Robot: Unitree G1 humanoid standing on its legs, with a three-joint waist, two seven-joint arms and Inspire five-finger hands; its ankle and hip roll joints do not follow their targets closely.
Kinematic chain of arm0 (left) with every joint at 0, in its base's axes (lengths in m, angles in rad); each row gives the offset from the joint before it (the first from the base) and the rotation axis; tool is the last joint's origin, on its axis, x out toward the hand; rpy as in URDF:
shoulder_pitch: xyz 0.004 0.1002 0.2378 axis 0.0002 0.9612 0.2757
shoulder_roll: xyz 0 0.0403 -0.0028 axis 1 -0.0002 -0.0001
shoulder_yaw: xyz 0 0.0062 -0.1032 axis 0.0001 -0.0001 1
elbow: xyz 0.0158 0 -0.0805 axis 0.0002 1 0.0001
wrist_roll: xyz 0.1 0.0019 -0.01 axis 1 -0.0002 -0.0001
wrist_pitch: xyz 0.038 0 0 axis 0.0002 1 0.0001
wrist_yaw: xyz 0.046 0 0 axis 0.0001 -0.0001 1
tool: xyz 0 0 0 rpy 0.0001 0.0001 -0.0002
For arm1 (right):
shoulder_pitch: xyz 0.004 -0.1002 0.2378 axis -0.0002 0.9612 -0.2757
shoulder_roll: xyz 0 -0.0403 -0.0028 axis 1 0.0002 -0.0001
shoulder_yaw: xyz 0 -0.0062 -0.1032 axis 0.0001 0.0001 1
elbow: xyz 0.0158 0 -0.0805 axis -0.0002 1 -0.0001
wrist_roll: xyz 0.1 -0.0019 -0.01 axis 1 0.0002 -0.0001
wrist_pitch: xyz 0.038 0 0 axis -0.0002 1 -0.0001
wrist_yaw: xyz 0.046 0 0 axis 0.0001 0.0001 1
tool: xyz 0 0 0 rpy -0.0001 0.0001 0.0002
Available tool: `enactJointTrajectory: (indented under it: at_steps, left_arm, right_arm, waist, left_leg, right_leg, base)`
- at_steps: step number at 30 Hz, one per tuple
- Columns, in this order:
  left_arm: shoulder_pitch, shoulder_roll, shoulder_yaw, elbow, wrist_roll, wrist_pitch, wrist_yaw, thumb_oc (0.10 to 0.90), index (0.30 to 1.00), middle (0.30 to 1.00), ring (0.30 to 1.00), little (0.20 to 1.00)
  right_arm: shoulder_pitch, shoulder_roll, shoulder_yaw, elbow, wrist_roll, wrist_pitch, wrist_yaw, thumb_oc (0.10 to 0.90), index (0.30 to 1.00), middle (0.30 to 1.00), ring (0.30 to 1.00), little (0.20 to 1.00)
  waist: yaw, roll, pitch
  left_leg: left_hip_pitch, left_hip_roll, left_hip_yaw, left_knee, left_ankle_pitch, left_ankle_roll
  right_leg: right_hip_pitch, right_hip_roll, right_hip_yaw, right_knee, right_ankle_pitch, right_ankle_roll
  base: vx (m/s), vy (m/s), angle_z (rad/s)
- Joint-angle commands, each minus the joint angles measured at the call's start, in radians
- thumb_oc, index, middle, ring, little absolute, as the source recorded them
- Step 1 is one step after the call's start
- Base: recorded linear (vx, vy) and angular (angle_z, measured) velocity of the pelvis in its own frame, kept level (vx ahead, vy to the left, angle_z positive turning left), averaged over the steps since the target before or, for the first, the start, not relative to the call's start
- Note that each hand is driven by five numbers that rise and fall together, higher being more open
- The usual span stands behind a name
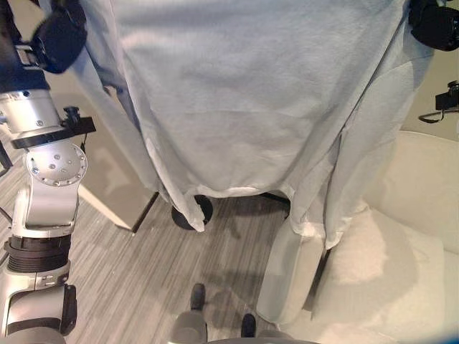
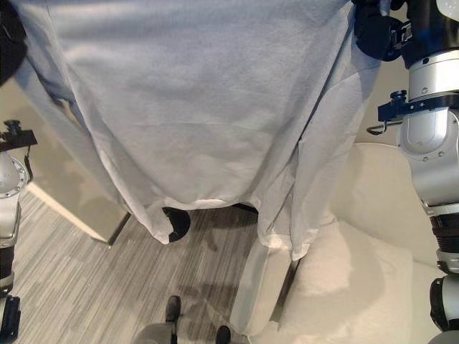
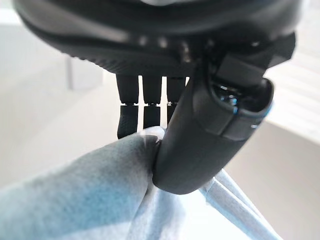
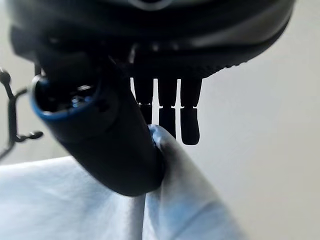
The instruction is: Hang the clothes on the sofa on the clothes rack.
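A large white garment (image 1: pixel 244 93) hangs spread in front of me, its hem and sleeves dangling above the floor. My left hand (image 1: pixel 61 36) holds it up at the upper left. In the left wrist view the thumb (image 3: pixel 200 145) pinches a fold of the cloth (image 3: pixel 90 195) against the fingers. My right hand (image 2: pixel 376 32) holds the other top corner, and its thumb (image 4: pixel 110 150) clamps the cloth (image 4: pixel 185 195) the same way. The cream sofa (image 1: pixel 409 244) stands at the lower right. A dark bracket on my right arm (image 1: pixel 439 106) shows beyond the garment's right edge.
A black round base (image 1: pixel 193 211) sits on the grey plank floor (image 1: pixel 136 287) under the garment's hem. A beige panel (image 1: pixel 107 172) stands at the left. The sofa's pale front end (image 1: pixel 287 279) rises beside the hanging sleeve.
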State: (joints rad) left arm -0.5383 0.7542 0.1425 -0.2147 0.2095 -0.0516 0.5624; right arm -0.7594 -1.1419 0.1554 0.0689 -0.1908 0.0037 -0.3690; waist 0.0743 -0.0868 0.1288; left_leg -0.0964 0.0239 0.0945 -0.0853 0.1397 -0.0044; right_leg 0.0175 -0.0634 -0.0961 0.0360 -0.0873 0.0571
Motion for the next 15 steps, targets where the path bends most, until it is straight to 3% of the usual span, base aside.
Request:
enactJointTrajectory:
  at_steps: [1,4,7,8,9,10,12,15]
  left_arm:
    - [-0.076,0.078,0.032,-0.023,0.053,-0.031,0.048,0.4,0.3,0.3,0.3,0.3]
    - [-0.085,0.079,0.031,-0.024,0.056,-0.026,0.055,0.4,0.3,0.3,0.3,0.3]
    - [-0.105,0.08,0.02,-0.027,0.058,-0.021,0.065,0.4,0.3,0.3,0.3,0.3]
    - [-0.107,0.08,0.021,-0.027,0.058,-0.02,0.065,0.4,0.3,0.3,0.3,0.3]
    - [-0.113,0.076,0.019,-0.034,0.057,-0.02,0.073,0.4,0.3,0.3,0.3,0.3]
    - [-0.124,0.079,0.024,-0.031,0.062,-0.016,0.081,0.4,0.3,0.3,0.3,0.3]
    - [-0.127,0.08,0.028,-0.031,0.067,-0.015,0.085,0.4,0.3,0.3,0.3,0.3]
    - [-0.128,0.081,0.032,-0.034,0.072,-0.018,0.082,0.4,0.3,0.3,0.3,0.3]
  right_arm:
    - [-0.12,-0.012,-0.059,0.026,-0.033,-0.001,-0.063,0.4,0.3,0.3,0.3,0.3]
    - [-0.118,-0.008,-0.056,0.029,-0.04,-0.003,-0.073,0.4,0.3,0.3,0.3,0.3]
    - [-0.129,-0.012,-0.044,0.028,-0.047,-0.004,-0.08,0.4,0.3,0.3,0.3,0.3]
    - [-0.132,-0.013,-0.043,0.028,-0.047,-0.004,-0.08,0.4,0.3,0.3,0.3,0.3]
    - [-0.153,-0.016,-0.029,0.024,-0.046,-0.006,-0.083,0.4,0.3,0.3,0.3,0.3]
    - [-0.159,-0.005,-0.02,0.023,-0.045,-0.011,-0.087,0.4,0.3,0.3,0.3,0.3]
    - [-0.163,-0.002,-0.017,0.017,-0.049,-0.013,-0.087,0.4,0.3,0.3,0.3,0.3]
    - [-0.18,-0.012,-0.017,0.003,-0.05,-0.012,-0.087,0.4,0.3,0.3,0.3,0.3]
  waist:
    - [0.042,-0.077,-0.117]
    - [0.049,-0.081,-0.106]
    - [0.046,-0.075,-0.077]
    - [0.046,-0.074,-0.073]
    - [0.038,-0.06,-0.045]
    - [0.038,-0.047,-0.037]
    - [0.041,-0.048,-0.034]
    - [0.037,-0.048,-0.022]
  left_leg:
    - [0.056,-0.008,-0.002,-0.002,-0.159,-0.067]
    - [0.064,-0.022,0.001,-0.002,-0.172,-0.046]
    - [0.086,-0.034,-0.003,-0.002,-0.181,-0.027]
    - [0.086,-0.035,-0.003,-0.002,-0.179,-0.025]
    - [0.103,-0.031,-0.001,-0.002,-0.182,-0.013]
    - [0.119,-0.019,0.009,-0.002,-0.196,-0.014]
    - [0.126,-0.016,0.018,-0.002,-0.206,-0.018]
    - [0.134,-0.01,0.023,-0.002,-0.215,-0.035]
  right_leg:
    - [0.124,-0.126,-0.079,-0.121,0.064,0.125]
    - [0.095,-0.156,-0.088,-0.018,0.086,0.136]
    - [0.037,-0.187,-0.092,0.148,0.164,0.133]
    - [0.029,-0.189,-0.089,0.162,0.163,0.134]
    - [-0.026,-0.204,-0.095,0.282,0.203,0.128]
    - [-0.066,-0.225,-0.119,0.331,0.191,0.122]
    - [-0.085,-0.245,-0.139,0.323,0.188,0.123]
    - [-0.117,-0.249,-0.17,0.148,0.177,0.126]
  base:
    - [0.08,0.13,-0.01]
    - [0.03,0.11,0.16]
    - [0.01,0.121,0.13]
    - [-0.01,0.135,-0.01]
    - [0.01,0.133,0.0]
    - [0.02,0.122,0.02]
    - [0.05,-0.004,-0.04]
    - [0.08,-0.089,-0.22]
